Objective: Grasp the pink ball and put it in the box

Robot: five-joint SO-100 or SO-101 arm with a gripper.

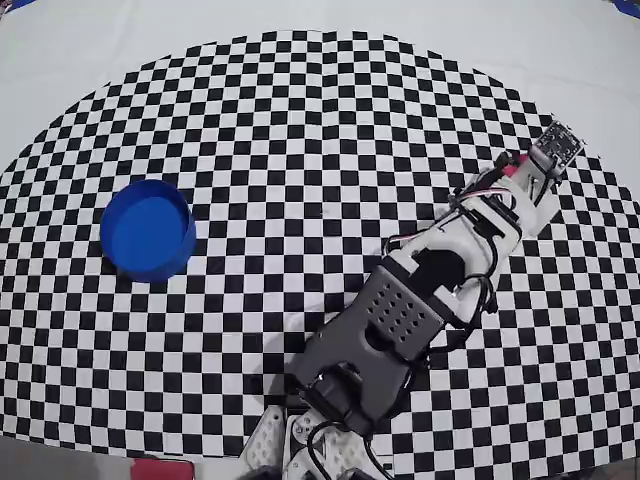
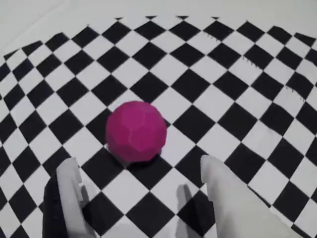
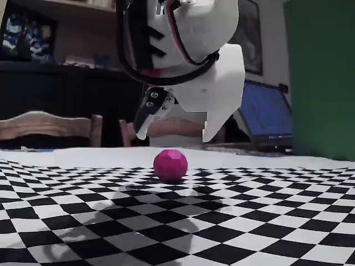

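The pink ball (image 2: 136,131) rests on the checkered cloth, a faceted magenta sphere just ahead of my gripper (image 2: 138,163). Both white fingers (image 2: 69,181) stand wide apart, one on each side and slightly short of the ball, with nothing between them. Seen from the fixed view, the gripper (image 3: 176,134) hangs open a little above the ball (image 3: 170,164) without touching it. The box (image 1: 148,228), a round blue container, sits far to the left in the overhead view. There the arm's wrist (image 1: 520,195) reaches to the right side and covers the ball.
The checkered cloth (image 1: 320,130) covers the table, with plain white cloth beyond its curved edge. The arm's base and body (image 1: 380,330) lie along the lower middle of the overhead view. A chair back (image 3: 50,124) and a laptop (image 3: 266,119) stand behind the table.
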